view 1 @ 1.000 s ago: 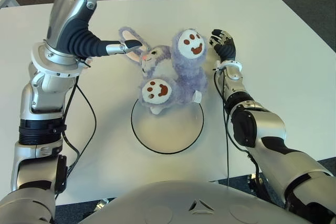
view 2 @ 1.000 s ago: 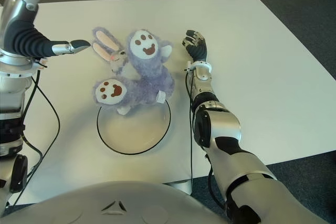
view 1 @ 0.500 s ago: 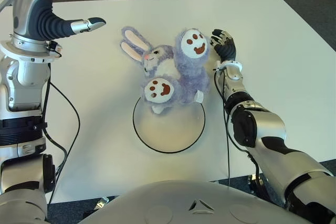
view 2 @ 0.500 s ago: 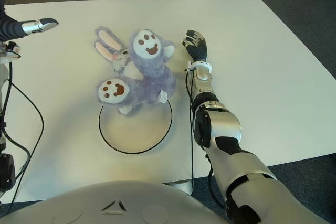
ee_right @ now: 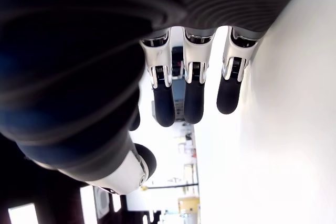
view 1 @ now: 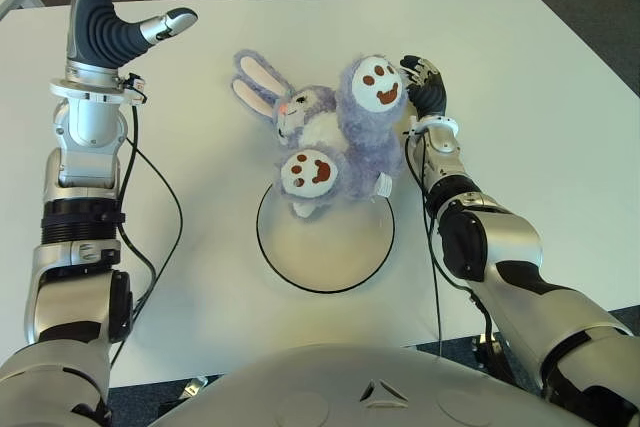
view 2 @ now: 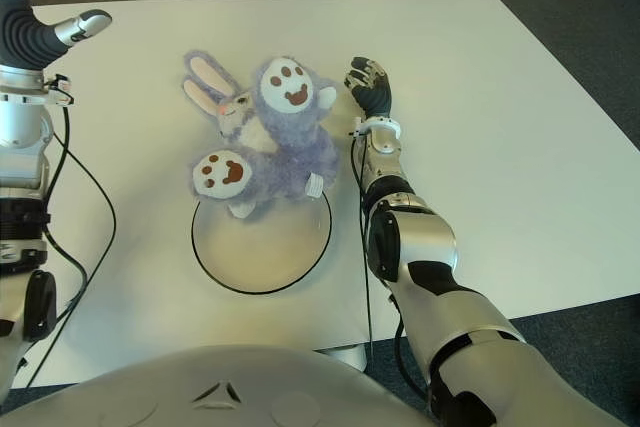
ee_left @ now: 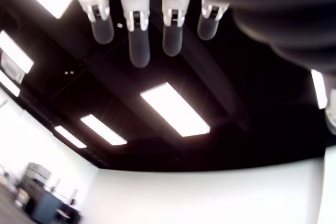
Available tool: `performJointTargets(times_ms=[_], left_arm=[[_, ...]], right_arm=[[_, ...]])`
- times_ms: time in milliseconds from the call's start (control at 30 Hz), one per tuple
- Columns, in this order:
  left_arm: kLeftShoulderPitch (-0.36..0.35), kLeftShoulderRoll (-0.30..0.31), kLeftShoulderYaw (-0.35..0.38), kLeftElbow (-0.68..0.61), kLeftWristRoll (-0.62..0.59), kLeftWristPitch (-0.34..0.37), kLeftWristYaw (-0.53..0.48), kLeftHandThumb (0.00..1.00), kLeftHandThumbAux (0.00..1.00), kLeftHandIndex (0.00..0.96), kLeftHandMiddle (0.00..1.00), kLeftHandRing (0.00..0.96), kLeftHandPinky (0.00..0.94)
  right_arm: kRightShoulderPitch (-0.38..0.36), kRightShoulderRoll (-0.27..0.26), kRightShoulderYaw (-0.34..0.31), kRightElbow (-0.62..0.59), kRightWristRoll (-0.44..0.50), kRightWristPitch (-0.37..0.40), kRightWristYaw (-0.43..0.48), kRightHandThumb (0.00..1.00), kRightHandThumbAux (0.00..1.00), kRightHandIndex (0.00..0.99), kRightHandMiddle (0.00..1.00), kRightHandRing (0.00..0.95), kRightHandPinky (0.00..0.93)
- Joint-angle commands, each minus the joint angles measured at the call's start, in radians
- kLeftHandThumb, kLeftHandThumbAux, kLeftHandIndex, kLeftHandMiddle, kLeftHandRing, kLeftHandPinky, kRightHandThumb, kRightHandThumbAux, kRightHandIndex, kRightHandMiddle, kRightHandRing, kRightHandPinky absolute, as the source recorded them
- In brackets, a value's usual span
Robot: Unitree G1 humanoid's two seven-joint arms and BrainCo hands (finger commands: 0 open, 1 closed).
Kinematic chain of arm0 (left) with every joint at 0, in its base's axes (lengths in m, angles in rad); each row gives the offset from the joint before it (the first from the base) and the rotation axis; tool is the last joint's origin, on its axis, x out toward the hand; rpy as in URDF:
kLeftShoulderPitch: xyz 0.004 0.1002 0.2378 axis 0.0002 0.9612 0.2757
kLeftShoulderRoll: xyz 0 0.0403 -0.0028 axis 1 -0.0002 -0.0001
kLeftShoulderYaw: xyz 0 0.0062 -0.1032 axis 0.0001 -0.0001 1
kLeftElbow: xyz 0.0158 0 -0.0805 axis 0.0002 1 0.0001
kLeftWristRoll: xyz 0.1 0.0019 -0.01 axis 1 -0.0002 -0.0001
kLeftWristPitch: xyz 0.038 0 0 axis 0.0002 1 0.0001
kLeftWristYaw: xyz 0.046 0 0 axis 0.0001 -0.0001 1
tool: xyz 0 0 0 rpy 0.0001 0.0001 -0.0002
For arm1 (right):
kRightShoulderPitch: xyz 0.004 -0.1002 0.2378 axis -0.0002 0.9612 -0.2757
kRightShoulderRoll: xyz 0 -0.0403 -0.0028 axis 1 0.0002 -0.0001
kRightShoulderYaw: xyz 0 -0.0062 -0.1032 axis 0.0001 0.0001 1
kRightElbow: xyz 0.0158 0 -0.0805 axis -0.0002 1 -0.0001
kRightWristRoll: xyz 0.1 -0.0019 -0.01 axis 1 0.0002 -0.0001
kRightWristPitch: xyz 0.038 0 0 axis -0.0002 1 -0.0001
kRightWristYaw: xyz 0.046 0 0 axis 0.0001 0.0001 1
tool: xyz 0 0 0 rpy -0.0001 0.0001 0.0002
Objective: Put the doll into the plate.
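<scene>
The purple plush bunny (view 1: pixel 335 137) lies just above centre of the frame on the white table (view 1: pixel 540 97), ears pointing to the upper left, both smiling soles facing up. One foot and its tag hang over the top rim of the black-rimmed plate (view 1: pixel 268 257); most of the body sits on the table beyond the plate. The left hand (view 1: pixel 118 32) is up in the upper left of the frame, well apart from the toy, fingers straight and relaxed, holding nothing; its wrist view shows only ceiling lights past the fingers (ee_left: pixel 139 30). The right hand (view 1: pixel 424 82) shows just beside the raised foot, on its right, fingers (ee_right: pixel 193 95) loosely extended and empty.
</scene>
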Motion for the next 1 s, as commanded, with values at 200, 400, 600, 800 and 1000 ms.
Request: performJointTargets(times_ms=[200, 400, 600, 800, 1000], left_arm=[[-0.039, -0.101, -0.03, 0.122, -0.012, 0.076, 0.049, 0.0, 0.371, 0.0, 0.056, 0.052, 0.035], [-0.048, -0.118, -0.032, 0.189, -0.053, 0.148, 0.017, 0.0, 0.366, 0.0, 0.03, 0.022, 0.0], [-0.062, -0.111, -0.023, 0.244, -0.079, 0.187, 0.001, 0.0, 0.356, 0.0, 0.03, 0.02, 0.0], [-0.083, -0.114, -0.014, 0.301, -0.106, 0.235, -0.01, 0.0, 0.363, 0.0, 0.036, 0.013, 0.0], [-0.095, -0.126, -0.017, 0.304, -0.134, 0.266, -0.021, 0.0, 0.38, 0.0, 0.033, 0.005, 0.0]], right_arm=[[0.009, 0.026, -0.02, 0.003, 0.034, -0.016, -0.001, 0.522, 0.852, 0.253, 0.222, 0.195, 0.212], [0.011, 0.035, -0.021, 0.001, 0.037, -0.025, -0.005, 0.522, 0.854, 0.241, 0.221, 0.193, 0.209], [0.014, 0.038, -0.023, 0.0, 0.04, -0.03, -0.003, 0.52, 0.858, 0.235, 0.22, 0.192, 0.209], [0.015, 0.04, -0.029, -0.001, 0.047, -0.032, 0.001, 0.529, 0.865, 0.238, 0.223, 0.194, 0.214], [0.013, 0.041, -0.033, -0.001, 0.049, -0.034, 0.002, 0.533, 0.866, 0.241, 0.222, 0.194, 0.21]])
